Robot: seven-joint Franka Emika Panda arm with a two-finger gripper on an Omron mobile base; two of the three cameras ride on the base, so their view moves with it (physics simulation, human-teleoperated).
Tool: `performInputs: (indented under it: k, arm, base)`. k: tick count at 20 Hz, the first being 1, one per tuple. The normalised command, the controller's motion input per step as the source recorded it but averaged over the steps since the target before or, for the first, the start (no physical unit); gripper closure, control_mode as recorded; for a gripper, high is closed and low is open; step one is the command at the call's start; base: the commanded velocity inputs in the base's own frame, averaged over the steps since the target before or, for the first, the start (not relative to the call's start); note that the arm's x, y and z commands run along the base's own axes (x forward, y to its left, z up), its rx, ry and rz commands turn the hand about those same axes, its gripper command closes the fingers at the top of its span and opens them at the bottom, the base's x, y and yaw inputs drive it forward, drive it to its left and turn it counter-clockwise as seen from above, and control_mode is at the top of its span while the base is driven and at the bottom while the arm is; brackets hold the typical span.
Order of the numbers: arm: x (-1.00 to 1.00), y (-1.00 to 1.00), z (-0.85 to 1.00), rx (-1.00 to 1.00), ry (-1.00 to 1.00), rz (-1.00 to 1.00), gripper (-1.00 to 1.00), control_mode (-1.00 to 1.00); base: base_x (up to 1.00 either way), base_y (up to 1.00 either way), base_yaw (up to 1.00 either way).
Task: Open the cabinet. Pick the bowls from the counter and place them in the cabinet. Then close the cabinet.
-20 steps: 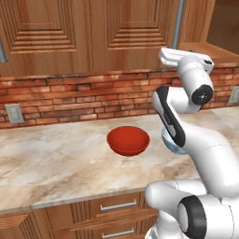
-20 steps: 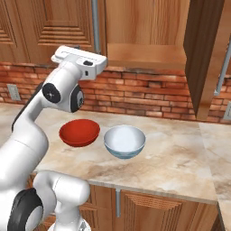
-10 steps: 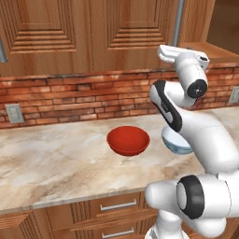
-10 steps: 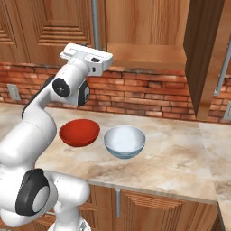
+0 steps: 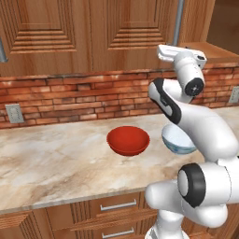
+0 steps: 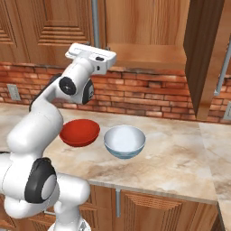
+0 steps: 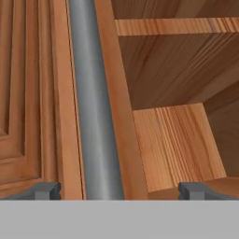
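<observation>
Cabinet [image 6: 149, 27] interior cropped above first shelf

Left base view: from behind the arm's left, facing forward and down over the counter [image 5: 56, 163], red bowl [image 5: 128, 140] mid-frame. Right base view: from behind its right, same counter, both bowls, brick wall [image 6: 158, 97]. Hand view: very near the cabinet [image 7: 28, 93], along its bar handle [image 7: 93, 102]; interior shelf apparently beyond.
</observation>
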Motion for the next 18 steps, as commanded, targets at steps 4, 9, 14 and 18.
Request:
performInputs:
  k: [4,9,14,18]
  arm:
    - [0.05,0.00,-0.01,-0.05,-0.08,0.00,1.00,-1.00]
    - [0.02,-0.07,0.00,0.00,-0.11,0.00,1.00,-1.00]
    - [0.48,-0.12,-0.01,0.00,-0.01,0.01,1.00,-1.00]
    - [0.79,0.22,-0.16,-0.12,0.01,0.11,1.00,-1.00]
  base:
    - [0.00,0.00,0.00]
    - [0.00,0.00,0.00]
    - [0.00,0.00,0.00]
    - [0.00,0.00,0.00]
